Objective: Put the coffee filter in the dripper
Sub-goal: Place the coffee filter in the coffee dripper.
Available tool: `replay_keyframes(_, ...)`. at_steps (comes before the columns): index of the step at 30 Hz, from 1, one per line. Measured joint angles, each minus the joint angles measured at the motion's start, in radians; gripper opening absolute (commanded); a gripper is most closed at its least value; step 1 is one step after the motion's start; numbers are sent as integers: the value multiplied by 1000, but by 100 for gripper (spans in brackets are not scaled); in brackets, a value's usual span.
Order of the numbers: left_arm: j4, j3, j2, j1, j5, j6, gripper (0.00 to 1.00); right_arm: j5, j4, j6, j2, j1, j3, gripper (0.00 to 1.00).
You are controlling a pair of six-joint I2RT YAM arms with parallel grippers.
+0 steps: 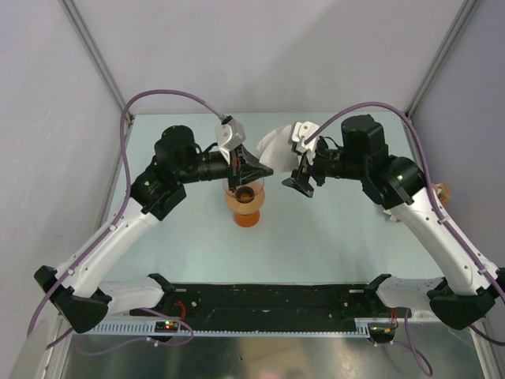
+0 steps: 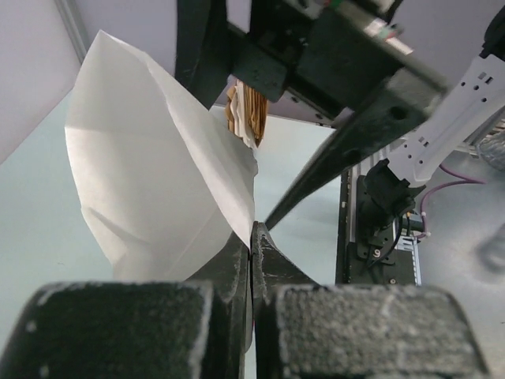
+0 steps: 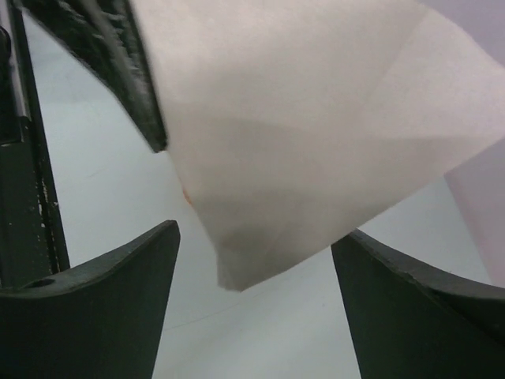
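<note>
The coffee filter [image 1: 274, 144] is a white paper cone held in the air between the two grippers. My left gripper [image 1: 263, 169] is shut on its edge; in the left wrist view the jaws [image 2: 252, 237] pinch the paper [image 2: 158, 174]. My right gripper [image 1: 294, 170] is open and holds nothing. In the right wrist view the filter's tip [image 3: 316, 118] reaches into the gap between its fingers [image 3: 256, 292]. The dripper [image 1: 245, 202], clear with an orange base, stands on the table below the left gripper, partly hidden by it.
A tan-and-white stack of paper fans [image 1: 440, 191] lies at the right edge behind the right arm; it also shows in the left wrist view [image 2: 246, 118]. Grey walls enclose the table on three sides. A black rail [image 1: 260, 304] runs along the near edge.
</note>
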State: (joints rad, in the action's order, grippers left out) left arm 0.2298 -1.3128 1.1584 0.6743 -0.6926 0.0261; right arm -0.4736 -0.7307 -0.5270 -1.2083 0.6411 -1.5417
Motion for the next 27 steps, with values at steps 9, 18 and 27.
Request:
replay_keyframes(9,6,0,-6,15,-45,-33,0,31,-19,-56,-52,10,-4,27)
replay_keyframes(18,9,0,-35,16,-71,-74,0,-11,-43,-66,-59,10,-23,2)
replay_keyframes(27,13,0,-42,16,-72,-95,0,-56,-78,-76,-51,-3,-23,0)
